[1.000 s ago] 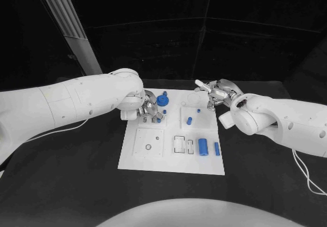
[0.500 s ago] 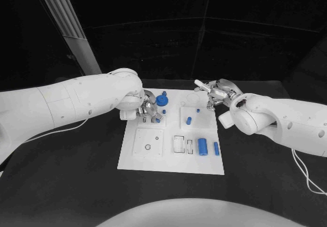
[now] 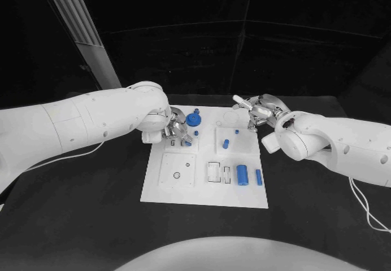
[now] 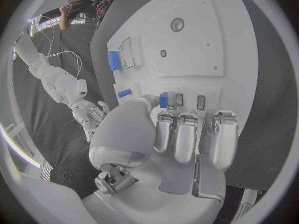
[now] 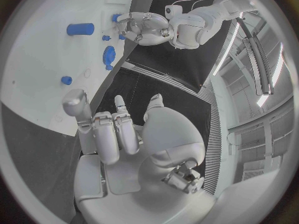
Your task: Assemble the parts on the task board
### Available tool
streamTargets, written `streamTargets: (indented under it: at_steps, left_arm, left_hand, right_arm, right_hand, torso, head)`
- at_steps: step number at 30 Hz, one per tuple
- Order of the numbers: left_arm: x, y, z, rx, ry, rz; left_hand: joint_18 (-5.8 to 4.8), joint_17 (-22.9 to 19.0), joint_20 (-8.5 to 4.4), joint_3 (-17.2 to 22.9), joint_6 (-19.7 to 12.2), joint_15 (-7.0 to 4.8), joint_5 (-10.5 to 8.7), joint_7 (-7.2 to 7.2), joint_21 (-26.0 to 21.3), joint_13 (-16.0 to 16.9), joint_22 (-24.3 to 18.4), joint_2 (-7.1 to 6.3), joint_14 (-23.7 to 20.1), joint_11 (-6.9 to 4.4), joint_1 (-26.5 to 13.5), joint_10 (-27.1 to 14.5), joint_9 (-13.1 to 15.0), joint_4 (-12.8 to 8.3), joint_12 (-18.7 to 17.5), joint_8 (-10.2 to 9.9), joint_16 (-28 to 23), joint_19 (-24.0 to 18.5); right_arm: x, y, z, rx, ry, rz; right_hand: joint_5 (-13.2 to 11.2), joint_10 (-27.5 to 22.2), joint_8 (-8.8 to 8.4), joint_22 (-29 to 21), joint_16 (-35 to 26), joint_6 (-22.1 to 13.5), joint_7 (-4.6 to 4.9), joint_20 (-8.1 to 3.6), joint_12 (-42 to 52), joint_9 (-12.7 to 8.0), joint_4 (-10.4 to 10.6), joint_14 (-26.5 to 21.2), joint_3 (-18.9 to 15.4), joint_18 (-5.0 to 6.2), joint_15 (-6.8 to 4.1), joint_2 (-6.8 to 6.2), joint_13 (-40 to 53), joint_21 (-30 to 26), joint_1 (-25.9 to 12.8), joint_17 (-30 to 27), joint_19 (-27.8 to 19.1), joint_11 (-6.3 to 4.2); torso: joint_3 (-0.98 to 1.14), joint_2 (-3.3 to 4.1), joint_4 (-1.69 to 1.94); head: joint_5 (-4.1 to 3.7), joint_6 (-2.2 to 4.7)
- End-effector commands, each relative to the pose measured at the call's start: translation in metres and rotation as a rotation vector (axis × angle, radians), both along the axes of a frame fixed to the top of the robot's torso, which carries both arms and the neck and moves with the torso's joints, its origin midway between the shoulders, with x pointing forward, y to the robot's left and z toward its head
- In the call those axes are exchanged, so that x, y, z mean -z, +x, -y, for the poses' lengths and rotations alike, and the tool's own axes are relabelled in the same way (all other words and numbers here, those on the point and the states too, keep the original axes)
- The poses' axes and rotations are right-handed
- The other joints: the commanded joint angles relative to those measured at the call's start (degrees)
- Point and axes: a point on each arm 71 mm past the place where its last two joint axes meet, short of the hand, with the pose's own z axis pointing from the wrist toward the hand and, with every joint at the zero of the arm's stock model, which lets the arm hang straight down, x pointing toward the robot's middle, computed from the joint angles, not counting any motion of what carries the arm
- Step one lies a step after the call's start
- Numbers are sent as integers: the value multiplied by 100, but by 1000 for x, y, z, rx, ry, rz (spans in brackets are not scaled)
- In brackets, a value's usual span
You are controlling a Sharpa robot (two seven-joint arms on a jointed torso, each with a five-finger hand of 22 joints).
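Black table [image 3: 90, 226] fills the foreground, with the white task board [image 3: 208, 192] lying flat at its middle between my two arms. At the board's far left corner, my left hand [image 3: 173, 129] is lowered over the small slots; the left wrist view shows a small blue part [image 4: 163, 99] pinched at my thumb tip, touching the board just beside the dark slots, while my other fingers [image 4: 187, 137] are curled down side by side. A blue gear-shaped part [image 3: 194, 119] sits on the board just beside this hand. Near the board's middle lie a small blue peg [image 3: 226, 144] and a smaller blue stud [image 3: 237, 132]. Toward the near right edge, a blue cylinder [image 3: 243, 174] lies beside a slimmer blue bar [image 3: 259, 178]. At the far right corner, my right hand [image 3: 259, 110] hovers over the board's edge; its fingers [image 5: 112, 134] are loosely bent and apart, holding nothing.
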Motion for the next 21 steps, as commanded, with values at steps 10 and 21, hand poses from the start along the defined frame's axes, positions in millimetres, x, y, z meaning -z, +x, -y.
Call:
streamTargets:
  at_steps: [10,21]
  left_arm:
    - [-10,0,-15,1,-51,32]
    - [-22,1,-30,-2,-46,40]
  left_hand:
    - [-38,1509,-56,90,161,-57,-45,-67,22,1497,1509,-133,594,-12,-45,596,72,-29,14,-31,17,603]
    - [-38,1509,-102,126,358,-121,-838,-136,22,1497,1509,-206,594,-69,-16,596,216,-131,14,-52,17,603]
  right_arm:
    - [4,0,4,11,-8,-3]
    - [6,1,6,20,-12,-6]
  right_hand:
    - [-8,597,42,449,14,-41,174,-6,15,11,2,605,-32,18,-19,14,1493,-16,86,1510,22,-25]
    - [-5,597,72,449,14,-46,171,-8,15,14,-2,605,-33,18,-20,23,1493,-21,120,1510,24,-27]
  torso:
    - [4,-13,7]
    - [0,2,0]
  head:
    - [13,-12]
    - [34,-27]
